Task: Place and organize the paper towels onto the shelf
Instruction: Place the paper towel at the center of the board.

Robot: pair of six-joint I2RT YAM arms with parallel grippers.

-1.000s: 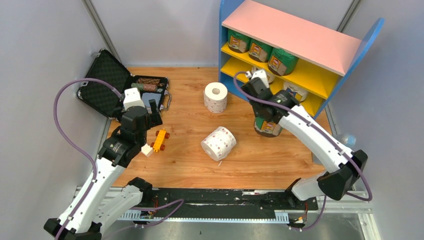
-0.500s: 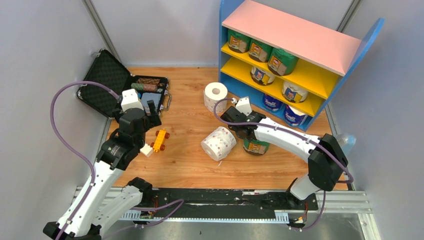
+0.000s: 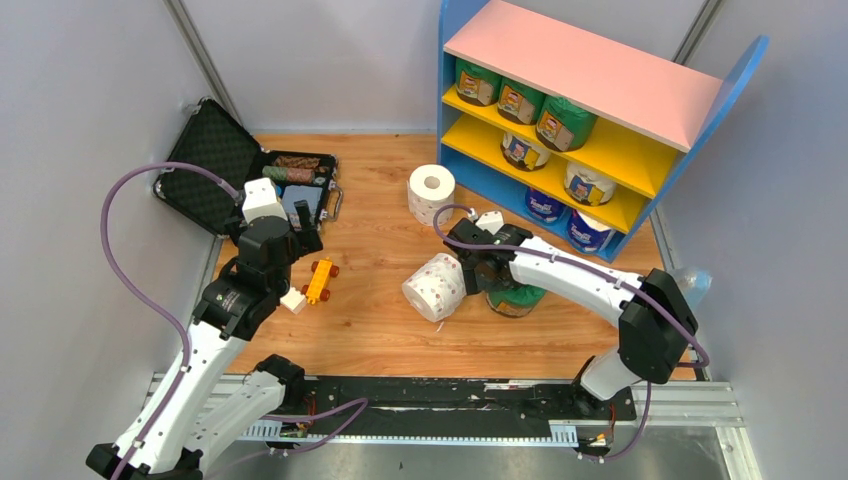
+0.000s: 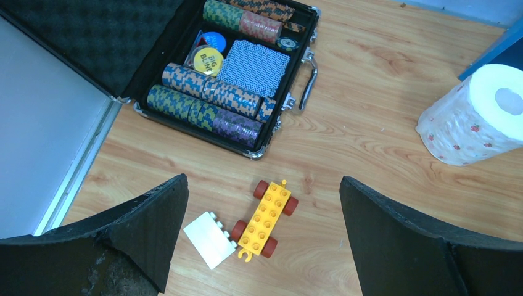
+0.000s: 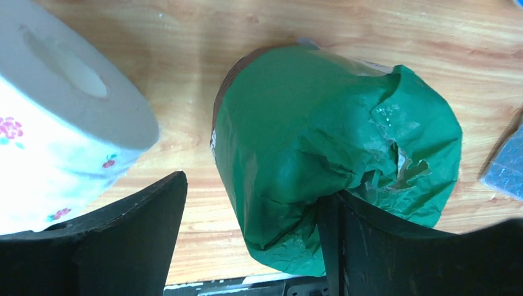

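Observation:
A green-wrapped paper towel roll (image 3: pixel 518 297) stands on the wooden table; it fills the right wrist view (image 5: pixel 321 129). My right gripper (image 3: pixel 487 268) (image 5: pixel 259 188) is open right over it, one finger pressing its crumpled top and the other in the gap beside a bare dotted roll (image 3: pixel 436 287) (image 5: pixel 55 123) that lies on its side. A second bare roll (image 3: pixel 431 193) (image 4: pixel 475 117) stands upright. The shelf (image 3: pixel 585 65) holds several wrapped rolls on its yellow boards and base. My left gripper (image 3: pixel 308 228) (image 4: pixel 263 182) is open and empty above the toy car.
A yellow toy car (image 3: pixel 320 279) (image 4: pixel 265 216) and a white brick (image 4: pixel 210 239) lie under the left gripper. An open black case (image 3: pixel 215 165) (image 4: pixel 228 74) of chips sits at the back left. Grey walls close in both sides.
My right gripper swung from the shelf's lower board down to the table and settled over the green roll, which now sits nearer the front. The left arm has barely moved.

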